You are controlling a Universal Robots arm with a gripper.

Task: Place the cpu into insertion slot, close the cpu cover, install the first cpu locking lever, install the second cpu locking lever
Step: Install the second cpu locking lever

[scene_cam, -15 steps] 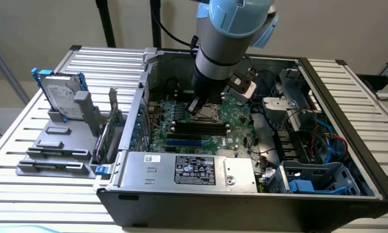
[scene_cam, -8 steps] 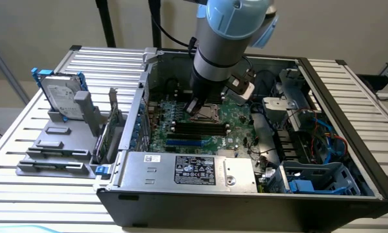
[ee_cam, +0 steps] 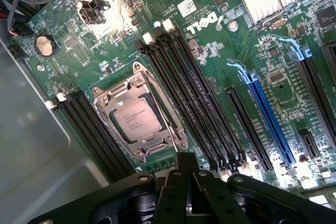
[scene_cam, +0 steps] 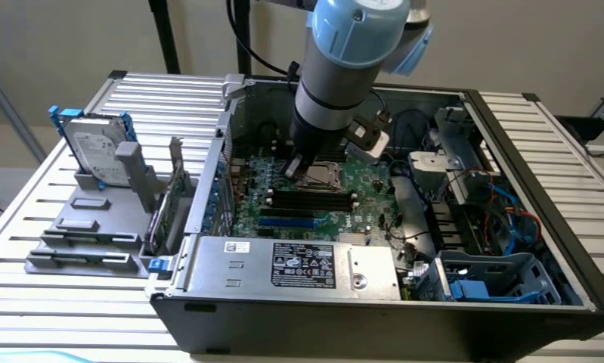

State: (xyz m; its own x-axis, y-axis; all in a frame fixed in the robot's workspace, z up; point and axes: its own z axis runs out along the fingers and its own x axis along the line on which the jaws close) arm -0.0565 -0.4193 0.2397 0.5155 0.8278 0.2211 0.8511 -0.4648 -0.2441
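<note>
a: item one, the gripper?
b: gripper (ee_cam: 184, 169) is recorded with fingers pressed together, nothing pinched between them. in the wrist view the joined tip is seen just beside the near edge of the cover (ee_cam: 137, 121), at the end of a thin lever wire (ee_cam: 169, 129) that runs along one side of the frame. whether the tip is touching the wire cannot be told. in the exterior view the gripper (scene_cam: 299, 170) is lowered into the open case (scene_cam: 543, 227), at the socket's edge toward the exterior view's left.

a: item two, the cpu?
b: cpu (ee_cam: 137, 119) is listed as seated in the slot (ee_cam: 181, 139), lying flat, its pale top with printed text shown through the cover's square opening. the cover is laid down over it, flat on the socket. in the exterior view the slot (scene_cam: 327, 175) is found on the board (scene_cam: 367, 204), just beyond the memory slots (scene_cam: 312, 199).

a: item three, surroundings?
b: black memory slots (ee_cam: 197, 108) are noted on both sides of the socket in the wrist view; a blue slot (ee_cam: 268, 116) lies farther off. a power supply (scene_cam: 296, 265) is fixed at the case's near wall. a hard drive (scene_cam: 95, 147) is stood in a grey holder (scene_cam: 90, 227) on the table (scene_cam: 39, 302), right beside the case, toward the exterior view's left.
</note>
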